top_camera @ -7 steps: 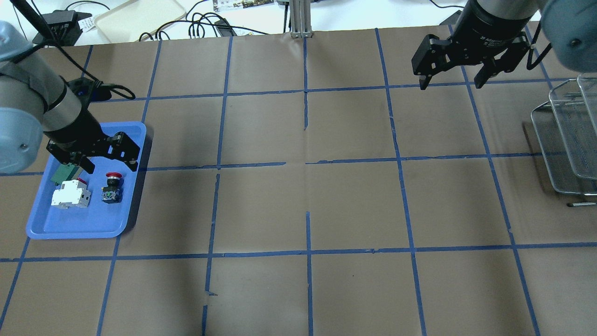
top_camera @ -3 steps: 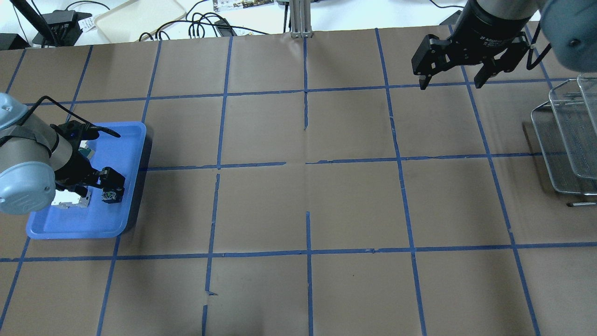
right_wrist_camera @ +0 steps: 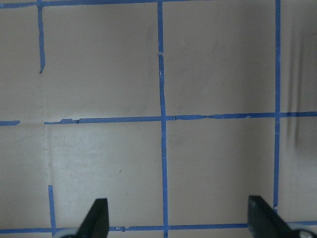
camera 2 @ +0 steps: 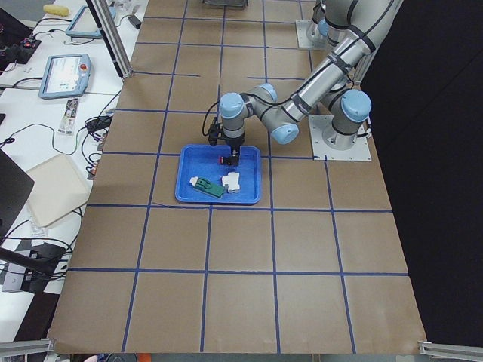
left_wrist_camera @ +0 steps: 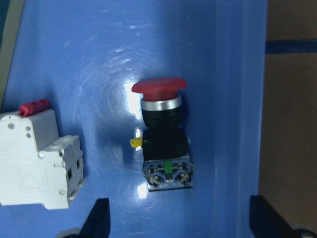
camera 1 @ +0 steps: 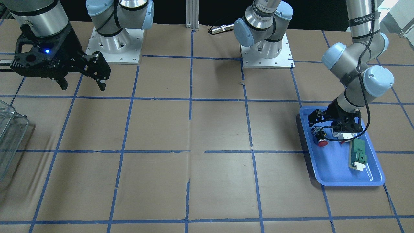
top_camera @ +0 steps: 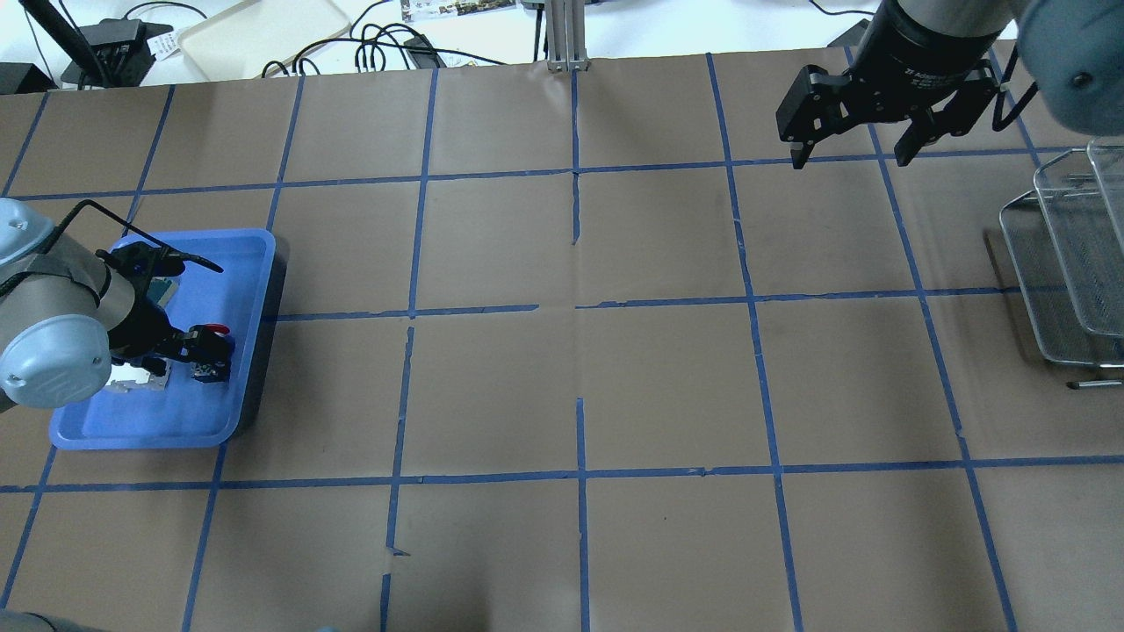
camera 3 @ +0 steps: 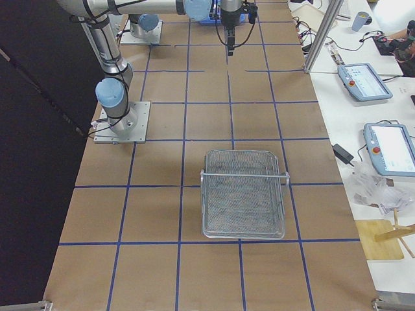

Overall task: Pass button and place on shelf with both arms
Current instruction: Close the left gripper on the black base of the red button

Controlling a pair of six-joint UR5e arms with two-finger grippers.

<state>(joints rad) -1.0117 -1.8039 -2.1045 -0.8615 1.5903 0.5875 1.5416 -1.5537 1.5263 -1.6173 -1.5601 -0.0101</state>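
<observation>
Left gripper [left_wrist_camera: 181, 222] low over blue tray [left_wrist_camera: 237, 64]. Jaws spread wide, button [left_wrist_camera: 163, 144] lined up in gap ahead of tips, no contact visible. Button lies on its side on tray floor, near tray's rim, white block [left_wrist_camera: 37, 158] beside it. Right gripper [top_camera: 849, 161] hangs above surface [top_camera: 580, 377], jaws wide, nothing between them.

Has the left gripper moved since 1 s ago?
Yes. In the overhead view, the left gripper went from the blue tray's far end to its middle, over the button.

Robot lab: taped-grid tbl [top_camera: 667, 386], teach pendants [camera 3: 364, 81]
</observation>
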